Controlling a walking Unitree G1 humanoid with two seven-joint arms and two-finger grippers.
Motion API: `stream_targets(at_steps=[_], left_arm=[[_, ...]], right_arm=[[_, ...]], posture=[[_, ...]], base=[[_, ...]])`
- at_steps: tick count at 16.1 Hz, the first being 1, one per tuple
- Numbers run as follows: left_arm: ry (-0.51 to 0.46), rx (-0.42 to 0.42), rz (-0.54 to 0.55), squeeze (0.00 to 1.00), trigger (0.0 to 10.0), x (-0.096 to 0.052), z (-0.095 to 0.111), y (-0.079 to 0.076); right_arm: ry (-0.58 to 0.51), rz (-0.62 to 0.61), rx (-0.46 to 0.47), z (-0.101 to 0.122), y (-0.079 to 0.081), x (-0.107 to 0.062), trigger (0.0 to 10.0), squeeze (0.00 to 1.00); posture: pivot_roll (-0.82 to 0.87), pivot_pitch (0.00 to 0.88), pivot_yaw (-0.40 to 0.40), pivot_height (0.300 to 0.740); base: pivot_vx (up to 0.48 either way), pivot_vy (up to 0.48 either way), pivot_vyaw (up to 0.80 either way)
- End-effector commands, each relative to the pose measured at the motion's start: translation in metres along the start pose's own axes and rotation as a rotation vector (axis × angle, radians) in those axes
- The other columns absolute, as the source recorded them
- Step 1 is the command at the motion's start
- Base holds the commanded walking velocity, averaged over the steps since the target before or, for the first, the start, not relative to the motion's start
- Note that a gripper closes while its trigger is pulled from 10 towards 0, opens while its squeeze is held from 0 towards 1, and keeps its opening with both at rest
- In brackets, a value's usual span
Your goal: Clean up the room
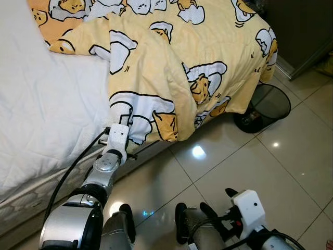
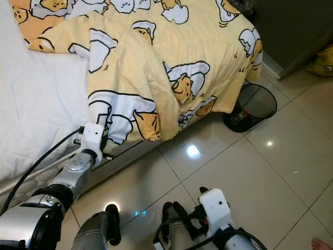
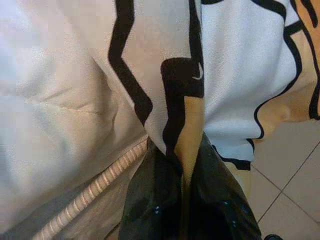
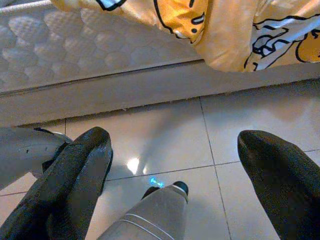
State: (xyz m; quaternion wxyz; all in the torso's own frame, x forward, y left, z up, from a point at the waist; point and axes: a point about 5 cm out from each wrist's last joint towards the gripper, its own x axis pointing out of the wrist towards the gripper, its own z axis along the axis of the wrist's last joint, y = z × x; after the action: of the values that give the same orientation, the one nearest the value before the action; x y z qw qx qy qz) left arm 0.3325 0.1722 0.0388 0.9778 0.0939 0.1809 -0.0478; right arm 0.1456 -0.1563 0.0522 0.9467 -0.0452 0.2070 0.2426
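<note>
Bedside, tiled floor point(image 1: 291, 156). Left gripper point(image 3: 187, 200) pinched duvet point(image 1: 171, 67) edge; right gripper point(image 4: 170, 170) hung wide, empty. Best: lift hem onto mattress point(image 1: 36, 104), grip firm.

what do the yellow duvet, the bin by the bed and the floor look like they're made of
Yellow duvet: soft woven fabric, probably cotton or polyester, matte; it folds and drapes, pinched in the left tool.
Bin: black metal mesh, it seems; the floor shows through its wall.
Floor: glazed tile, glossy; grout lines and a lamp's reflection.
</note>
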Motion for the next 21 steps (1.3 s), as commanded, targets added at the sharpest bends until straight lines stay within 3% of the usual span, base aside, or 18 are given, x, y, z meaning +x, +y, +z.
stream_targets(at_steps=[1, 5, 6, 7, 10, 21], left_arm=[[0.02, -0.029, -0.03, 0.0, 10.0, -0.004, -0.011, -0.002], [-0.019, 0.091, -0.26, 0.0, 10.0, -0.006, -0.008, -0.014], [0.008, 0.196, -0.411, 0.0, 10.0, -0.01, -0.012, -0.021], [0.037, 0.267, -0.495, 0.0, 10.0, -0.013, -0.017, -0.024], [0.076, 0.371, -0.611, 0.0, 10.0, -0.021, -0.03, -0.027], [0.108, 0.405, -0.625, 0.0, 10.0, -0.028, -0.043, -0.019]], right_arm=[[0.037, 0.001, 0.015, -0.01, 0.001, -0.002, 10.0, 0.0], [0.045, 0.005, 0.018, -0.012, 0.001, -0.001, 10.0, 0.0], [0.05, 0.013, 0.019, -0.013, 0.002, -0.001, 10.0, 0.0], [0.055, 0.021, 0.018, -0.014, 0.003, -0.001, 10.0, 0.0], [0.061, 0.029, 0.02, -0.015, 0.003, 0.001, 10.0, 0.0], [0.072, 0.052, 0.019, -0.016, 0.007, 0.004, 10.0, 0.0]], posture=[[-0.33, 0.261, -0.049, 0.732], [-0.33, 0.259, -0.044, 0.732], [-0.32, 0.257, -0.04, 0.732], [-0.32, 0.256, -0.04, 0.732], [-0.32, 0.254, -0.038, 0.732], [-0.3, 0.247, -0.035, 0.732]], base=[[0.0, 0.0, 0.0], [0.0, 0.0, 0.0], [0.0, 0.0, 0.0], [0.0, 0.0, 0.0], [0.0, 0.0, 0.0], [0.0, 0.0, 0.0]])
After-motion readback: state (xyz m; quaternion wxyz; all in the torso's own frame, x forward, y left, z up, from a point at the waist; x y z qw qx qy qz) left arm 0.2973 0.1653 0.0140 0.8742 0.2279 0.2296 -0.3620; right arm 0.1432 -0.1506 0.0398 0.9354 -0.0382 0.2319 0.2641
